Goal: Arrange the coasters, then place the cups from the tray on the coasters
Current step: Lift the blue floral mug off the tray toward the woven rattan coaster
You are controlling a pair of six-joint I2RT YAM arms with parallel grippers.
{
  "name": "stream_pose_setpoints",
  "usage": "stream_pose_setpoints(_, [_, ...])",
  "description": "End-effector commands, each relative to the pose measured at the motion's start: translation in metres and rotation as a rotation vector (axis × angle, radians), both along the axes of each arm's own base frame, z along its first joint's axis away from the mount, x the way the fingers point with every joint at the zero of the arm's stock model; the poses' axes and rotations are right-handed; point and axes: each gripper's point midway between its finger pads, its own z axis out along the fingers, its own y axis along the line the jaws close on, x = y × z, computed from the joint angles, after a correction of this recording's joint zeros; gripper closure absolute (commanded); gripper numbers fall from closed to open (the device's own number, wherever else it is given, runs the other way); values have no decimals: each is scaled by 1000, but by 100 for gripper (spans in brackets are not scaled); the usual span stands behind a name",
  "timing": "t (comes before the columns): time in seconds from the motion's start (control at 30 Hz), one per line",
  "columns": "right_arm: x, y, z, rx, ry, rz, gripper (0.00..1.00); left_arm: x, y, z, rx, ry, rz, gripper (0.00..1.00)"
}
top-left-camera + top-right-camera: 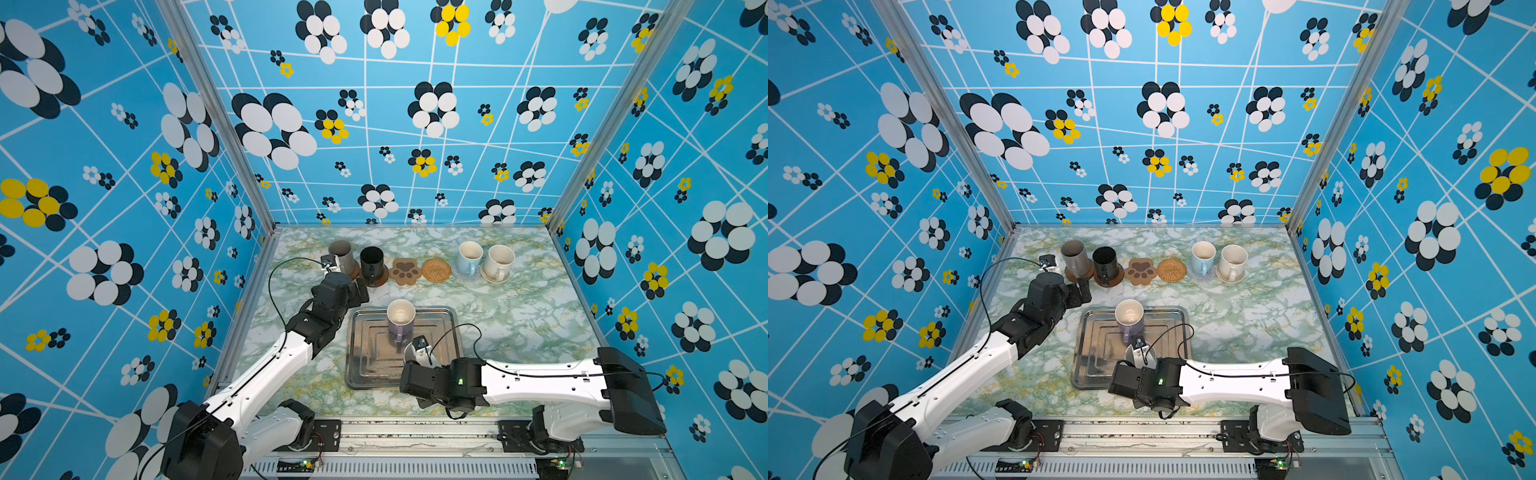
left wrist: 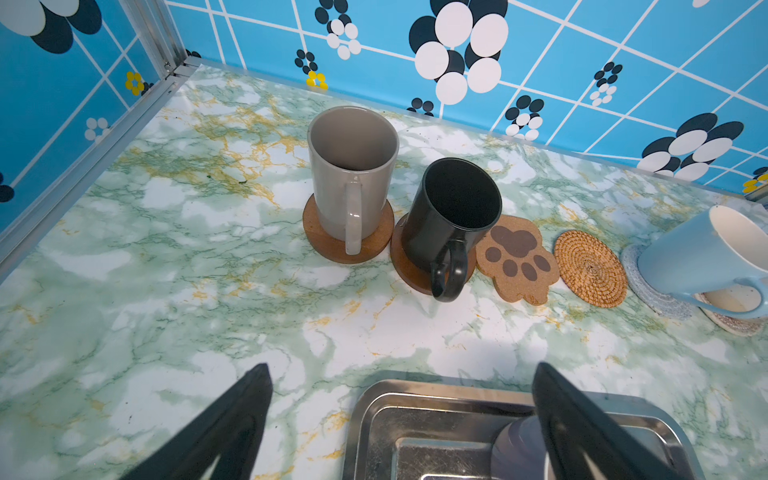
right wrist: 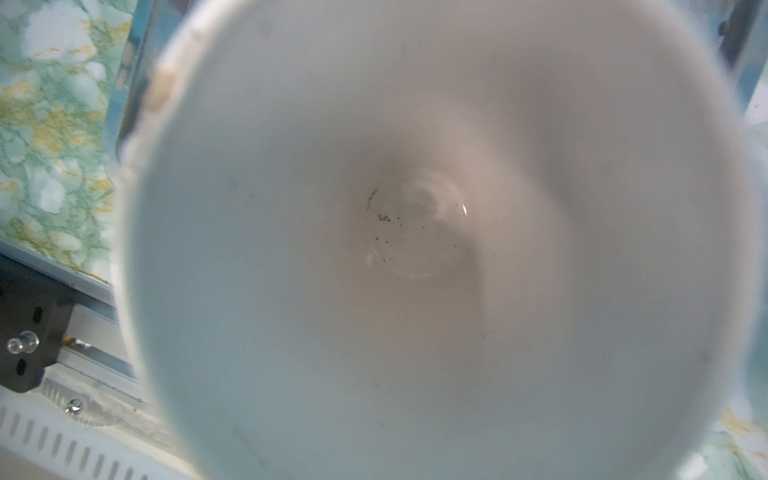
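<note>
– Coasters (image 2: 349, 245) in one row along the far wall. Paw-print one (image 1: 404, 271) and rattan one (image 1: 436, 270) bare, between black mug (image 1: 371, 261) and light blue mug (image 1: 468, 257). Plenty of open marble table (image 1: 519, 324) right of the tray (image 1: 370, 365).

– Yep. Lavender mug (image 1: 400, 322) at tray's far rim, another mug (image 3: 415, 291) just nearer, right under the right gripper (image 1: 415, 355), fingers hidden, can't tell if clamped. Left gripper (image 2: 400, 368) spread wide, empty, near tray's far-left corner. Blue flowered walls (image 1: 124, 166) on three sides.
</note>
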Motion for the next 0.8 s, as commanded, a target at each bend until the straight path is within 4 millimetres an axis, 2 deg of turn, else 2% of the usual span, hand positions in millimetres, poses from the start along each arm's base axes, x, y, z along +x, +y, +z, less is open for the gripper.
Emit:
stream_pose_setpoints(0.0, [14, -23, 13, -42, -76, -45, 100, 1, 1, -5, -11, 9, 5, 1])
stream_pose_setpoints(0.37, [42, -48, 31, 13, -82, -88, 100, 4, 1, -7, 0, 15, 8, 1])
stream_pose_setpoints(0.6, [73, -66, 32, -19, -95, -127, 100, 7, -1, -9, 0, 22, 4, 1])
stream_pose_setpoints(0.77, [105, -73, 40, -11, -111, -137, 100, 10, -2, -14, 17, 44, 5, 2])
